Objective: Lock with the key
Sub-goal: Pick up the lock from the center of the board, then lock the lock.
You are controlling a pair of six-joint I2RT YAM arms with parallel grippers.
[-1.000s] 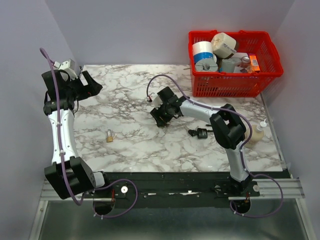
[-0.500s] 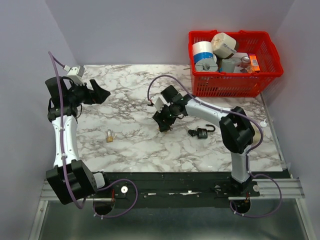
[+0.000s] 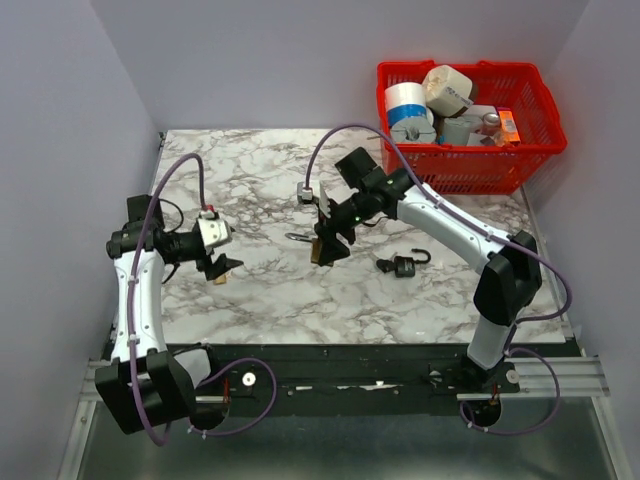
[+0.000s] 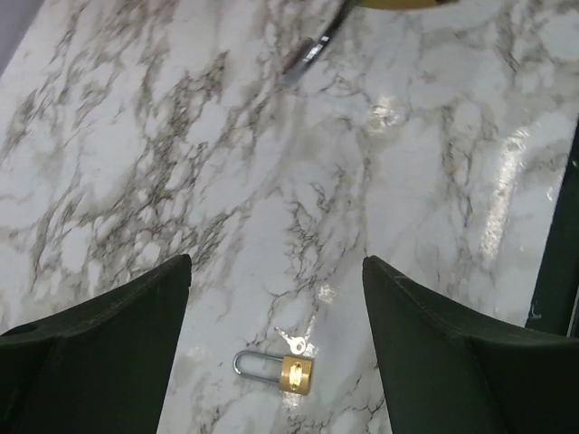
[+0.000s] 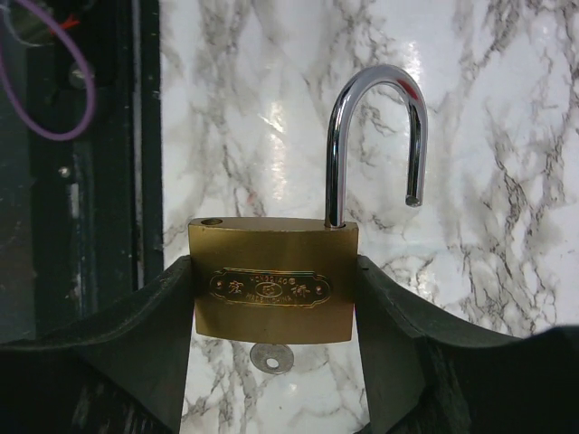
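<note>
My right gripper is shut on a large brass padlock and holds its body between both fingers above the marble. Its steel shackle stands open, and a round metal key head shows under its body. My left gripper is open and empty, hovering over a small brass padlock with a tiny silver key beside it. A black padlock lies to the right with a small dark bunch, apparently the black-headed keys, at its left.
A red basket of tape rolls and boxes stands at the back right. A white bottle stands at the table's right edge. The large padlock's shackle also shows at the top of the left wrist view.
My left arm swung from the back left corner down toward the small brass padlock. My right arm lifted the large brass padlock and shifted slightly forward.
</note>
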